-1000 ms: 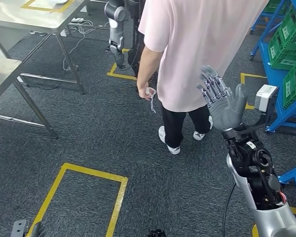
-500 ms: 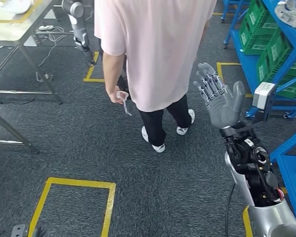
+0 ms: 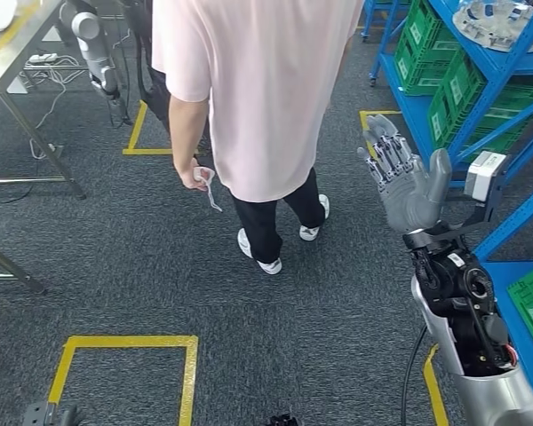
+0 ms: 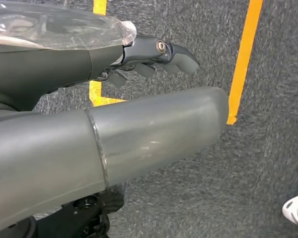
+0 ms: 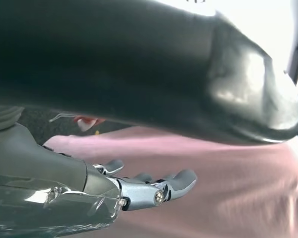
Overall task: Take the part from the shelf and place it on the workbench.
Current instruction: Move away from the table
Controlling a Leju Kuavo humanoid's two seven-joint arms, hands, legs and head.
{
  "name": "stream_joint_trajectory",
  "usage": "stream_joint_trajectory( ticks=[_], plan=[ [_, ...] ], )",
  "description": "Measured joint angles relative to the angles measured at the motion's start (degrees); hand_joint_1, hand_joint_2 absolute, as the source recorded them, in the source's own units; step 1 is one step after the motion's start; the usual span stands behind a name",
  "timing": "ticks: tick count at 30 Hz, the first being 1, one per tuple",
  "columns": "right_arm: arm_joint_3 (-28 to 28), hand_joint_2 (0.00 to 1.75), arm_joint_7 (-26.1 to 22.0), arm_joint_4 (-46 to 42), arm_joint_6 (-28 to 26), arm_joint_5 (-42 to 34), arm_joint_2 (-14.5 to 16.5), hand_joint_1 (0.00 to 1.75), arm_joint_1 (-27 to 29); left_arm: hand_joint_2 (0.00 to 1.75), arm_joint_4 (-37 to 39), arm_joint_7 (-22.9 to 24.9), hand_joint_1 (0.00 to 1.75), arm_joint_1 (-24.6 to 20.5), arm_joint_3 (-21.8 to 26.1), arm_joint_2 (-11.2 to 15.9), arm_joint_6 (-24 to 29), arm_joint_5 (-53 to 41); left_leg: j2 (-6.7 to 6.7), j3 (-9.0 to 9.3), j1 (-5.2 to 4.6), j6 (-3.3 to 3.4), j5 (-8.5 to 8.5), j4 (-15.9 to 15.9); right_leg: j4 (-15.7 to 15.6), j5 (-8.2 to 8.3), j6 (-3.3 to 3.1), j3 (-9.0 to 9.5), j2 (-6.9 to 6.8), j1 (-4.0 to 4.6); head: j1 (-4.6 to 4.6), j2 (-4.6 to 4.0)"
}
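Right hand (image 3: 404, 182) raised palm-forward, fingers (image 3: 385, 153) spread wide and holding nothing; same seen in the right wrist view (image 5: 140, 191), fingers extended in front of the pink shirt. Left hand (image 4: 155, 54) hung low over the grey carpet (image 3: 150, 266), fingers stretched out with nothing in them, just above a yellow floor line (image 4: 245, 59). One blue shelf (image 3: 411, 115) stood beyond and to the right of the right hand, well apart from it. One silvery round part (image 3: 495, 22) lay on the upper level of that shelf, above and to the right of the right hand, untouched. Green crates (image 3: 451, 84) counted on the shelf levels behind the right hand: at least four, exact number not clear; one more green crate (image 3: 532, 306) noted low down to the right of the right forearm. One person (image 3: 264, 89) in a pink shirt and black trousers stood to the left of the right hand, near it but not touching, holding one small white object (image 3: 207, 182) in a lowered hand. Two white shoes (image 3: 260, 253) seen below. One metal table (image 3: 22, 53) far to the left of the right hand. One yellow floor rectangle (image 3: 123, 342) marked on the carpet near the left hand's side.
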Motion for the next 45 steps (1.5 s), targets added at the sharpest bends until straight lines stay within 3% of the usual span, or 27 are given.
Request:
stream_joint_trajectory(
  ticks=[1, 2, 4, 6, 8, 10, 11, 13, 14, 15, 16, 17, 19, 20, 22, 28, 31, 32, 33, 35, 37, 40, 42, 45],
  plan=[
    [-0.01, 0.00, 0.01, -0.01, -0.01, 0.00, 0.00, 0.00, 0.10, 0.00, 0.02, 0.00, 0.00, 0.03, 0.01, -0.01, 0.00, -0.04, 0.45, 0.13, 0.02, -0.08, -0.13, 0.02, -1.00, 1.10, 0.07, 0.48, -0.19, -0.13, 0.20, 0.00],
    [-0.03, 0.00, 0.01, -0.03, -0.01, 0.00, 0.00, 0.00, 0.14, 0.00, 0.04, -0.01, 0.00, 0.03, 0.01, -0.02, 0.00, -0.07, 0.88, 0.37, 0.05, -0.24, -0.30, 0.04, -4.23, 3.08, 0.10, 2.09, -0.61, -0.23, 0.43, 0.00],
    [-0.05, 0.00, 0.02, -0.11, -0.02, 0.00, 0.00, 0.00, 0.13, 0.00, 0.06, -0.05, 0.00, 0.01, 0.01, -0.01, 0.00, -0.11, 1.66, 0.86, -0.05, -0.74, -0.74, 0.13, -12.50, 6.42, 0.01, 6.17, -2.69, -0.01, 0.94, 0.00],
    [-0.06, 0.00, 0.07, -0.20, -0.05, 0.00, 0.00, 0.00, 0.18, 0.00, 0.08, -0.09, 0.00, 0.02, 0.01, 0.08, 0.00, -0.12, 2.42, 1.07, -0.32, -1.23, -1.03, 0.18, -16.40, 7.21, -0.61, 7.89, -3.95, 0.40, 1.06, 0.00],
    [-0.08, 0.00, 0.11, -0.29, -0.09, 0.00, 0.00, 0.00, 0.34, 0.00, 0.09, -0.11, 0.00, 0.01, 0.01, 0.10, 0.00, -0.13, 3.42, 1.25, -0.36, -1.70, -1.19, 0.10, -16.62, 7.20, -1.50, 7.83, -2.99, 0.66, 0.70, 0.00],
    [-0.10, 0.00, 0.09, -0.55, -0.09, 0.00, 0.00, 0.00, 0.36, 0.00, 0.10, -0.11, 0.00, -0.04, 0.00, 0.05, -0.01, -0.15, 2.69, 0.90, -0.10, -2.22, -2.47, 1.56, -16.89, 7.36, -2.28, 7.99, -1.93, 0.67, 0.32, 0.00],
    [-0.10, 0.00, 0.08, -0.68, -0.09, 0.00, 0.00, 0.00, 0.29, 0.00, 0.10, -0.12, 0.00, -0.04, -0.01, 0.03, -0.02, -0.17, 1.63, -0.18, 0.02, -2.39, -3.96, 4.05, -17.02, 7.45, -2.68, 8.09, -1.46, 0.60, 0.08, 0.00],
    [-0.07, 0.00, 0.10, -0.81, -0.08, 0.00, 0.01, 0.00, 0.27, 0.00, 0.14, -0.13, 0.00, 0.11, -0.02, 0.01, -0.04, -0.20, -0.54, -4.20, 0.08, -2.45, -7.71, 12.15, -17.06, 7.50, -3.25, 8.06, -0.51, 0.62, -0.67, 0.00],
    [-0.06, 0.00, 0.13, -0.81, -0.08, 0.00, 0.01, 0.00, 0.34, 0.00, 0.17, -0.13, 0.00, 0.24, -0.02, 0.02, -0.03, -0.18, -0.95, -6.31, 0.07, -2.42, -8.95, 16.00, -17.06, 7.50, -3.37, 8.03, 0.05, 0.69, -0.98, 0.00],
    [-0.05, 0.00, 0.18, -0.81, -0.08, 0.00, 0.01, 0.00, 0.43, 0.00, 0.22, -0.14, 0.00, 0.37, -0.01, 0.03, -0.01, -0.14, -1.13, -7.66, 0.06, -2.35, -9.12, 18.06, -17.06, 7.50, -3.42, 8.04, 0.65, 0.76, -1.22, 0.00],
    [-0.04, 0.00, 0.22, -0.81, -0.09, 0.02, 0.00, 0.00, 0.47, 0.00, 0.26, -0.17, 0.00, 0.46, -0.01, 0.03, 0.03, -0.05, -1.22, -7.94, 0.06, -2.21, -8.16, 17.84, -17.05, 7.50, -3.42, 8.08, 1.26, 0.82, -1.41, 0.00],
    [-0.04, 0.00, 0.28, -0.81, -0.09, 0.09, 0.00, 0.00, 0.47, 0.00, 0.28, -0.23, 0.00, 0.49, -0.01, 0.05, 0.08, 0.04, -1.37, -7.02, 0.06, -1.99, -6.22, 15.20, -17.05, 7.50, -3.42, 8.15, 1.88, 0.85, -1.53, 0.00],
    [-0.02, 0.00, 0.36, -0.81, -0.09, 0.39, 0.01, 0.00, 0.39, 0.00, 0.31, -0.40, 0.00, 0.48, -0.02, 0.18, 0.13, 0.21, -2.90, -3.32, 0.04, -1.44, -1.99, 6.64, -16.99, 7.46, -3.33, 8.23, 2.94, 0.93, -1.74, 0.00],
    [-0.01, 0.00, 0.40, -0.80, -0.09, 0.54, 0.02, 0.00, 0.32, 0.00, 0.31, -0.49, 0.00, 0.46, -0.02, 0.28, 0.13, 0.26, -3.59, -1.82, 0.00, -1.29, -0.72, 3.28, -16.93, 7.46, -3.16, 8.17, 3.45, 0.96, -1.76, 0.00],
    [0.02, 0.00, 0.45, -0.79, -0.09, 0.66, 0.02, 0.00, 0.17, 0.00, 0.31, -0.64, 0.00, 0.45, -0.02, 0.46, 0.13, 0.32, -4.27, -0.72, -0.17, -1.18, -0.18, 0.71, -16.87, 7.48, -2.71, 7.94, 4.19, 0.95, -1.72, 0.00],
    [0.01, 0.00, 0.48, -0.80, -0.10, 0.66, 0.02, 0.00, 0.09, 0.00, 0.31, -0.76, 0.00, 0.41, -0.01, 0.48, 0.13, 0.33, -3.45, -0.54, -0.23, -0.89, 0.00, 0.42, -17.00, 7.57, -2.06, 7.81, 4.85, 0.76, -1.71, 0.00],
    [-0.01, 0.00, 0.51, -0.71, -0.10, 0.66, 0.02, 0.00, -0.06, 0.00, 0.33, -0.90, 0.00, 0.53, -0.01, 0.44, 0.13, 0.34, -0.92, 0.09, -0.06, -0.05, 0.26, -0.45, -3.47, 1.21, -0.65, 1.69, 1.27, 0.16, -0.65, 0.00],
    [0.00, 0.00, 0.52, -0.67, -0.10, 0.66, 0.02, 0.00, -0.10, 0.00, 0.34, -0.92, 0.00, 0.59, 0.00, 0.43, 0.13, 0.34, -0.08, 0.27, -0.06, 0.00, 0.17, -0.53, 0.08, -0.12, -0.27, 0.14, -0.12, -0.18, -0.18, 0.00],
    [0.01, 0.00, 0.54, -0.64, -0.10, 0.66, 0.02, 0.00, -0.11, 0.00, 0.35, -0.92, 0.00, 0.62, 0.00, 0.40, 0.12, 0.34, 0.36, 0.44, -0.01, -0.15, 0.04, -0.51, -1.89, 1.40, -0.09, 1.13, -0.37, -0.40, 0.05, 0.00],
    [0.00, 0.00, 0.55, -0.63, -0.10, 0.66, 0.02, 0.00, -0.16, 0.00, 0.36, -0.92, 0.00, 0.62, 0.01, 0.41, 0.10, 0.36, 1.07, 0.97, 0.07, -0.63, -0.33, -0.48, -10.28, 5.30, 0.16, 5.46, -1.80, -0.48, 0.31, 0.00],
    [0.03, 0.00, 0.59, -0.64, -0.15, 0.76, 0.02, 0.00, -0.20, 0.00, 0.37, -0.92, 0.00, 0.62, 0.00, 0.52, 0.08, 0.44, 1.71, 1.28, -0.08, -1.22, -0.69, -0.33, -15.99, 6.93, -0.21, 8.29, -3.10, -0.11, 0.25, 0.00],
    [0.08, 0.00, 0.62, -0.70, -0.40, 1.03, 0.02, 0.00, -0.18, 0.00, 0.37, -0.93, 0.00, 0.57, 0.00, 0.57, 0.08, 0.51, 2.85, 1.47, -0.07, -2.09, -1.02, -0.31, -17.05, 6.93, -1.49, 8.52, -2.27, 0.35, -0.25, 0.00],
    [0.07, 0.00, 0.51, -0.80, -0.43, 1.43, 0.05, 0.00, -0.35, 0.00, 0.37, -0.94, 0.00, 0.47, -0.01, 0.52, 0.09, 0.50, 1.87, 0.66, 0.16, -2.58, -2.71, 1.98, -17.44, 7.19, -2.28, 8.76, -1.41, 0.23, -0.59, 0.00],
    [0.07, 0.00, 0.44, -0.83, -0.29, 2.13, 0.31, 0.00, -0.37, 0.00, 0.40, -0.86, 0.00, 0.54, -0.01, 0.50, 0.10, 0.48, -0.80, -5.16, 0.20, -2.80, -8.12, 13.68, -17.64, 7.36, -3.01, 8.78, -0.15, 0.25, -1.51, 0.00]
  ],
)
